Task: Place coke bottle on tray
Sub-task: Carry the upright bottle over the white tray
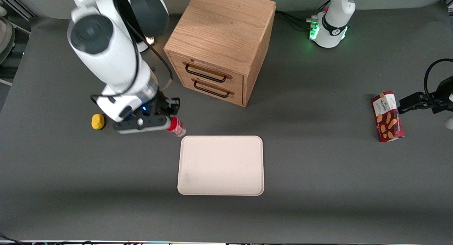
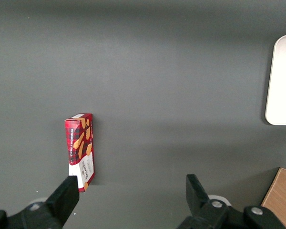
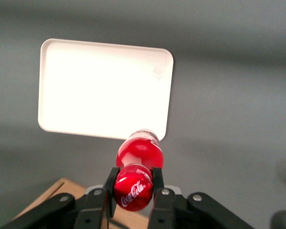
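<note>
My right gripper (image 1: 170, 121) is shut on the coke bottle (image 1: 176, 126), a small red bottle with white script logo. It holds the bottle tilted in the air, just off the tray's corner nearest the working arm and the drawer cabinet. In the right wrist view the bottle (image 3: 137, 176) sits clamped between the two black fingers (image 3: 157, 179), its clear base pointing at the tray (image 3: 105, 88). The cream-white tray (image 1: 221, 165) lies flat on the grey table, nearer the front camera than the gripper.
A wooden two-drawer cabinet (image 1: 221, 46) stands farther from the camera than the tray. A yellow lemon-like object (image 1: 97, 121) lies beside the gripper, toward the working arm's end. A red snack box (image 1: 387, 116) lies toward the parked arm's end, also in the left wrist view (image 2: 80, 150).
</note>
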